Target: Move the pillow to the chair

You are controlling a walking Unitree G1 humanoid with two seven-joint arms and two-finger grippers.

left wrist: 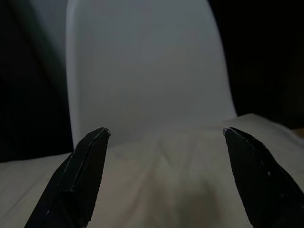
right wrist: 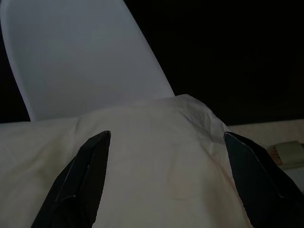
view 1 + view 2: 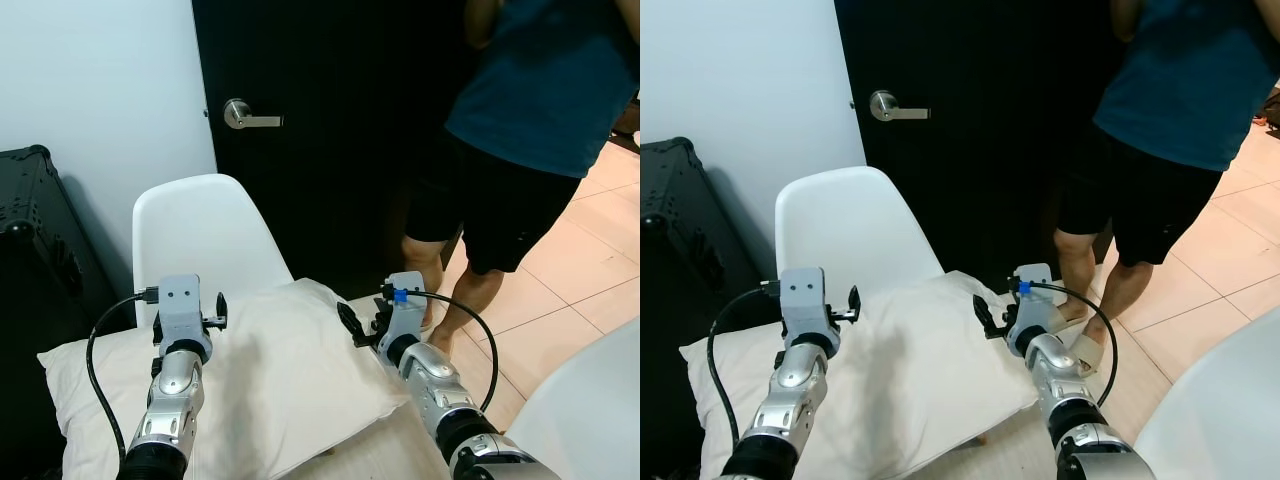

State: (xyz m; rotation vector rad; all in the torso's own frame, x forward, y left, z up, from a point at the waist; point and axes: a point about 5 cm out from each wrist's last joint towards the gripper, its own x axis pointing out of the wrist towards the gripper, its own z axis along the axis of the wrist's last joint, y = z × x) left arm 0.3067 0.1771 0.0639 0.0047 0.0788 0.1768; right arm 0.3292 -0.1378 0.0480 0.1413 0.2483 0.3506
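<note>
Both claws wide apart, gripping nothing. Cream pillow (image 3: 270, 380) lies on the seat of the white chair (image 3: 200, 230), overhanging it on both sides, back edge against the backrest. Left claw (image 1: 164, 142) hovers above the pillow's left half, right claw (image 2: 166, 142) above its right corner. Behind: black door (image 3: 330, 120) with lever handle (image 3: 245, 116), a person (image 3: 530, 130) standing beside it, black case (image 3: 35, 250) at left.

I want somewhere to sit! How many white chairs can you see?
2. One chair stands by the black door, straight ahead, with the pillow lying on its seat. Another chair shows only partly at the lower right, near the person.
</note>
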